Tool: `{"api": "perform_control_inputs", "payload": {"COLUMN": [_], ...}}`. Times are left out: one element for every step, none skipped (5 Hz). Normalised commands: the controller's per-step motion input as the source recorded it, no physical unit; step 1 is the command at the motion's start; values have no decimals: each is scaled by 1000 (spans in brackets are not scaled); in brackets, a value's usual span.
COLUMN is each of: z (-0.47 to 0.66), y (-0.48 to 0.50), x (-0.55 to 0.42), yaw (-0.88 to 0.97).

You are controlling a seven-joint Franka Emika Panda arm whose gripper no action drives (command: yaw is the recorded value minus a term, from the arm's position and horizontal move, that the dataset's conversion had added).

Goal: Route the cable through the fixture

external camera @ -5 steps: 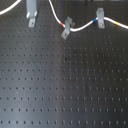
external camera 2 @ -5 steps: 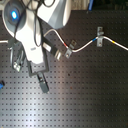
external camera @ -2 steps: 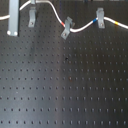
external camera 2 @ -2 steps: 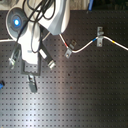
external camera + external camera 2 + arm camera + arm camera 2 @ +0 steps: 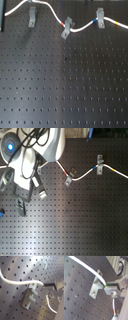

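The white cable (image 5: 82,26) runs from the first exterior view's top left over the slim upright fixture (image 5: 32,17). It then passes the tilted clip (image 5: 66,28) and the broader clip (image 5: 100,19). In both wrist views the cable (image 5: 15,281) (image 5: 86,268) lies outside the forked top of the fixture (image 5: 30,296) (image 5: 94,288). My gripper (image 5: 31,199) is open and empty, with its fingers spread apart and touching the cable. The arm hides the fixture in the second exterior view. The gripper is almost out of frame in the first exterior view.
The black perforated breadboard (image 5: 65,85) fills the scene. The arm's white body (image 5: 35,148) and its dark cables sit at the second exterior view's upper left. The tilted clip (image 5: 68,177) and the broader clip (image 5: 99,165) hold the cable to its right.
The gripper has drawn back from the fixture, leaving the first exterior view at its left edge. The cable is not yet in the fixture's fork.
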Motion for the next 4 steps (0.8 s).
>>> {"api": "perform_control_inputs", "payload": {"z": [95, 195, 216, 182], "y": [-351, -146, 40, 211], "x": [-202, -120, -67, 2], "yaw": [329, 394, 554, 586]}}
